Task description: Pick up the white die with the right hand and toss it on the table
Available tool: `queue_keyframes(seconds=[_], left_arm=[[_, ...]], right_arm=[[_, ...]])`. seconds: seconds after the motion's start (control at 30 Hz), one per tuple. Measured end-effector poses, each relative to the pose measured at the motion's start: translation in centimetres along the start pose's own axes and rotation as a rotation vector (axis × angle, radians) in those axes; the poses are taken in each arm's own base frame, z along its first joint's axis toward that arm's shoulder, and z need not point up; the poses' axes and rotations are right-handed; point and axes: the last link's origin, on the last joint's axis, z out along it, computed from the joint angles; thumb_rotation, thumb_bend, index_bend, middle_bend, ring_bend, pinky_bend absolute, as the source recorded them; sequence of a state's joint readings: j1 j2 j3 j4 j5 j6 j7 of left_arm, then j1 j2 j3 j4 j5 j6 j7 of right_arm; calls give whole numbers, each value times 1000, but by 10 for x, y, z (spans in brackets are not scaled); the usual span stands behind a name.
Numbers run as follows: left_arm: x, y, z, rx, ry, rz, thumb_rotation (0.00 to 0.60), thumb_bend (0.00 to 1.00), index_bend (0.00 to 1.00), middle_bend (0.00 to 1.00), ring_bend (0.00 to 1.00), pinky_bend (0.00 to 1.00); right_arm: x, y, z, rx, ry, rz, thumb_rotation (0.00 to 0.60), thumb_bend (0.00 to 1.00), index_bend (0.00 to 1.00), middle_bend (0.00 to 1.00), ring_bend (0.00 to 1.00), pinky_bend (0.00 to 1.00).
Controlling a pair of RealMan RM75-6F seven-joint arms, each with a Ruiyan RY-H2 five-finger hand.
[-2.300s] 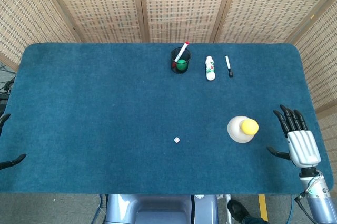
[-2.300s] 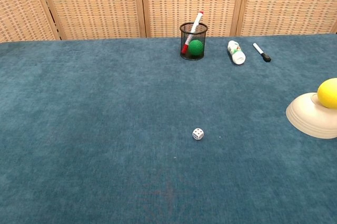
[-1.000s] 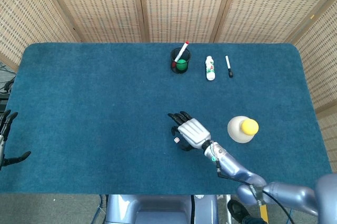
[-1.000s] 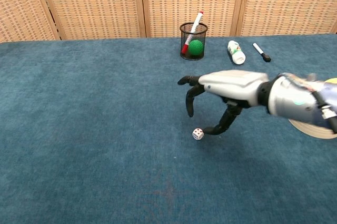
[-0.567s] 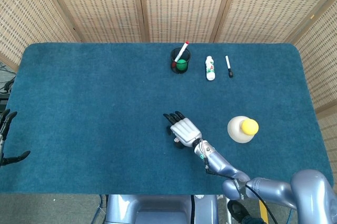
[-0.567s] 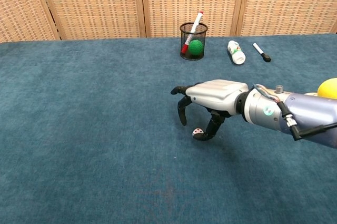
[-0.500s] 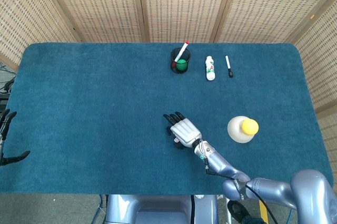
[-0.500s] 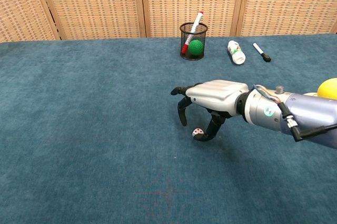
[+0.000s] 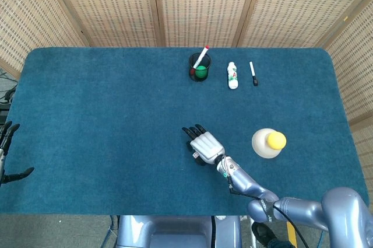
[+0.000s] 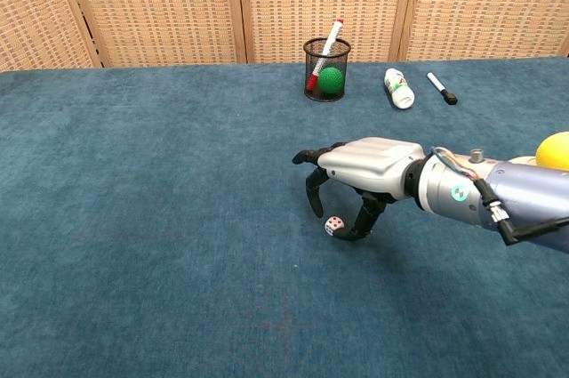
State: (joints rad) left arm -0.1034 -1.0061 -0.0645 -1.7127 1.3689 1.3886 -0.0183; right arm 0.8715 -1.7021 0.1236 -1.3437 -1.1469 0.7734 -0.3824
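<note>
Reaching over the blue table (image 10: 133,262), the right hand (image 10: 360,173) hangs palm-down with its dark fingers (image 10: 313,191) curled toward the cloth. The white die (image 10: 334,226) sits on the table directly under that hand, the thumb tip touching or nearly touching its right side while the other fingers stand apart just to its left; the die is not lifted, and the hand has not closed on it, its fingers spread and holding nothing. From the head view the hand (image 9: 203,145) covers only part of the die, the rest showing at its near-left edge. Well off to the hand's left, at the table's edge, the left hand (image 9: 7,154) shows only dark fingertips, spread and empty. To the right of the right hand lies a cream dish (image 9: 263,146) with a yellow ball (image 9: 276,140) on it. Farther beyond the hand stands a black mesh cup (image 10: 326,69) holding a green ball (image 10: 332,79) and a red-and-white pen (image 10: 325,51), tilted. Just right of that lie a small white bottle (image 10: 399,89) and a marker (image 10: 441,88).
</note>
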Motion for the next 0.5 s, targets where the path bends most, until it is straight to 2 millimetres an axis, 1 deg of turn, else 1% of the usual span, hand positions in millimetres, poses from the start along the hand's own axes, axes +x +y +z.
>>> queue_keyframes(seconds=[0.2, 0.37, 0.5], left_arm=[[1, -1, 0, 2, 0, -2, 600, 45, 0, 0, 0, 0], [1, -1, 1, 3, 1, -4, 600, 44, 0, 0, 0, 0], [2, -1, 1, 3, 0, -7, 600, 44, 0, 0, 0, 0]], right_arm=[[-2, -1, 2, -2, -6, 0, 600, 423, 506, 0, 0, 0], [-1, -1, 2, -2, -6, 10, 600, 423, 508, 0, 0, 0], [6, -2, 0, 2, 10, 28, 600, 421, 508, 0, 0, 0]])
